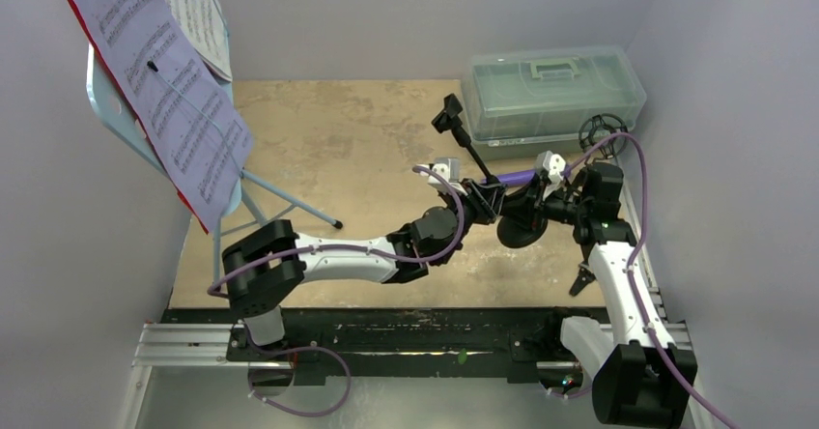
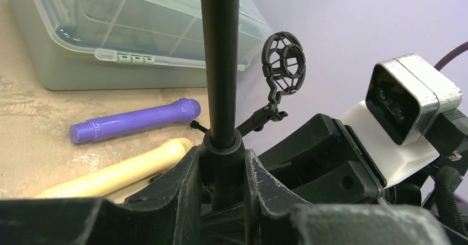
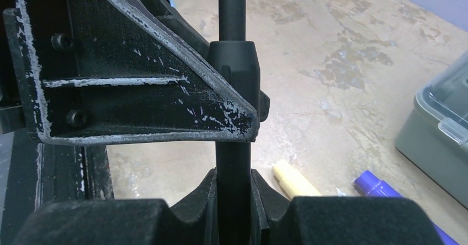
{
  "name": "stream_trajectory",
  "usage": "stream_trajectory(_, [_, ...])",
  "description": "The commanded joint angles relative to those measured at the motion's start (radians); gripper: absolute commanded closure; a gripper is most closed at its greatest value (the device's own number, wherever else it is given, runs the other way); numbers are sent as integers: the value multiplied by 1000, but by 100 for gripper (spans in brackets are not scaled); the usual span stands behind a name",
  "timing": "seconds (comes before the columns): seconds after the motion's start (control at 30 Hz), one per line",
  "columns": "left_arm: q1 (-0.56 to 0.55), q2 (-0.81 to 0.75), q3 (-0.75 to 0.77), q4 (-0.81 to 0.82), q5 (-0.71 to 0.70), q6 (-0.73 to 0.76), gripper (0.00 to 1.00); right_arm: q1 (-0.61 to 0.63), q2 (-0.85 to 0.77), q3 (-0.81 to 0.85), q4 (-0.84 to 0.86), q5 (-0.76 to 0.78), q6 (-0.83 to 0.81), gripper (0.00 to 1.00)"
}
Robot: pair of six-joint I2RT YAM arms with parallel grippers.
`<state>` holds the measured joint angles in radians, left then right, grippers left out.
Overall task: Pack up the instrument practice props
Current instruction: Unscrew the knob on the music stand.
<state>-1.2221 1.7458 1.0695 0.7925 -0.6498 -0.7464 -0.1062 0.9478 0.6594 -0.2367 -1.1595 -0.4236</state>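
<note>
Left tool (image 2: 223, 168) is opening around the black mic holder (image 2: 219, 63) at its pole collar; right tool (image 3: 233, 185) grips the same pole just beside it. Beyond the left tool, purple microphone (image 2: 135, 121) and cream microphone (image 2: 116, 170) lie on the bench (image 2: 33, 112).

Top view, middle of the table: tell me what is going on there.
One black mic holder is between both claws: the left claw is opening around its pole and the right claw is shut on it. The purple microphone and cream microphone lie on the table near the plastic box. The music rest with its sheet music stands untouched at the left.
</note>
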Motion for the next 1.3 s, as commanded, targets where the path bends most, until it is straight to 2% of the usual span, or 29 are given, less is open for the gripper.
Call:
stream_trajectory(0.0, [-30,-119,-24,91,19,23,74,-11,2,22,29,39,-28,100])
stream_trajectory(0.07, [-27,-159,-95,169,54,79,49,-12,-1,31,-1,-12,-59,100])
stream_trajectory(0.13, [-15,-200,-192,296,138,138,29,-12,-4,35,-26,-42,-84,100])
stream_trajectory(0.2, [20,-234,-306,454,285,162,17,-12,-3,42,-51,-64,-110,100])
stream_trajectory(0.23, [55,-235,-365,568,396,141,16,-12,-2,46,-68,-73,-128,100])
stream_trajectory(0.33, [182,-165,-471,884,693,-33,15,-12,1,59,-125,-99,-194,100])
stream_trajectory(0.37, [212,-125,-486,968,732,-78,17,-12,4,62,-146,-114,-215,100])
stream_trajectory(0.4, [239,-94,-485,982,784,-129,17,-12,5,64,-166,-130,-239,100])
stream_trajectory(0.43, [254,-59,-474,987,863,-131,18,-11,7,66,-182,-144,-254,100])
stream_trajectory(0.5, [261,-20,-454,987,924,-95,18,-12,9,69,-209,-156,-284,100])
stream_trajectory(0.7, [262,33,-410,988,933,16,14,-12,12,68,-228,-164,-303,100])
stream_trajectory(1.03, [259,90,-287,988,898,69,13,-12,22,71,-243,-171,-318,100])
stream_trajectory(1.13, [259,107,-258,987,883,77,16,-12,23,72,-245,-172,-321,100])
stream_trajectory(1.27, [257,124,-242,988,861,71,29,-12,26,72,-249,-171,-326,100])
